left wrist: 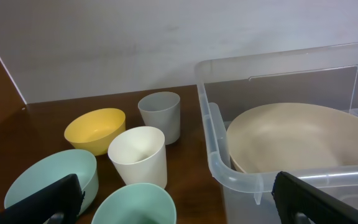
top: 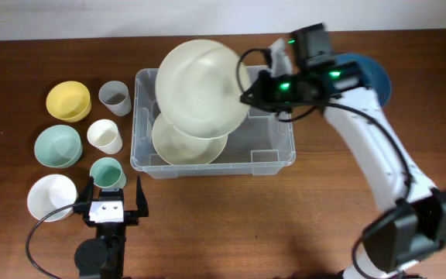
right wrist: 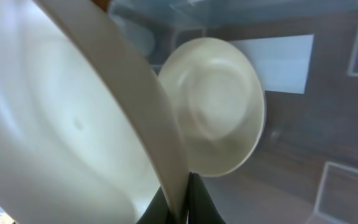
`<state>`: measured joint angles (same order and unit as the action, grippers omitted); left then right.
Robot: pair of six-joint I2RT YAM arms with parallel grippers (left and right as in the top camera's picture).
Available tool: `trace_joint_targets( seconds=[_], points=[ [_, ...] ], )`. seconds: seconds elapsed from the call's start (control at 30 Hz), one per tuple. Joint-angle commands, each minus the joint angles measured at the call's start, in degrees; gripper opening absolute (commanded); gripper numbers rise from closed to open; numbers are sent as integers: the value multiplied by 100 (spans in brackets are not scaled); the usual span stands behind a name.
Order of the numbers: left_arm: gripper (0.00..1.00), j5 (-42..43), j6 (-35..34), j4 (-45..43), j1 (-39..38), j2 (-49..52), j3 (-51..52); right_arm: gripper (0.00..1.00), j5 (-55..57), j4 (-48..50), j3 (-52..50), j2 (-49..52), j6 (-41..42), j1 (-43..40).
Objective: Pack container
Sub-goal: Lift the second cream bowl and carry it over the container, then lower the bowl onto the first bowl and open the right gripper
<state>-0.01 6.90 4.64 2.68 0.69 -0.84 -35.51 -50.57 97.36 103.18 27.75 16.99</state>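
Closest to the robot, the left tool (top: 114, 188) hangs low over the brown desk (top: 246, 225). Its two fingers are spread as wide apart as they go, and it holds nothing. A small teal cup (top: 107, 171) stands just in front, in the gap between the tips, and neither finger looks to touch it. Left of that cup sits a white bowl (top: 51, 196). A bit farther back, a teal bowl (top: 58, 146) and a white cup (top: 104, 136) stand side by side. Behind those are a yellow bowl (top: 69, 101) and a grey cup (top: 115, 98). All of them stand with their mouths up. Right of the cups, in the middle of the desk, sits the clear plastic container (top: 207, 169), open on top. A cream plate (top: 188, 142) lies flat on its floor toward the left end. A white label (right wrist: 278, 62) shows through the clear floor beside it. Above the right part of the container, the right tool (top: 248, 94) is pinched tight on the rim of a big cream plate (top: 201, 87). This plate is tilted and hangs over the one lying below. In the right wrist view, its thin edge is caught between the two dark fingers (right wrist: 199, 208). Farthest back on the right, a blue dish (top: 375, 76) peeks out from behind the right arm.
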Motion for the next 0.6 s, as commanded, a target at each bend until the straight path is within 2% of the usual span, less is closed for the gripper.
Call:
trace_joint_targets(
  seconds=[0.0, 0.2, 0.57],
  points=[
    [99, -20, 94, 11, 26, -39, 31, 4, 289, 175, 7, 389, 181, 319],
    [99, -17, 94, 11, 26, -39, 33, 4, 778, 332, 7, 907, 501, 507],
    [99, -17, 94, 11, 26, -39, 33, 4, 769, 437, 7, 1652, 557, 518]
  ],
)
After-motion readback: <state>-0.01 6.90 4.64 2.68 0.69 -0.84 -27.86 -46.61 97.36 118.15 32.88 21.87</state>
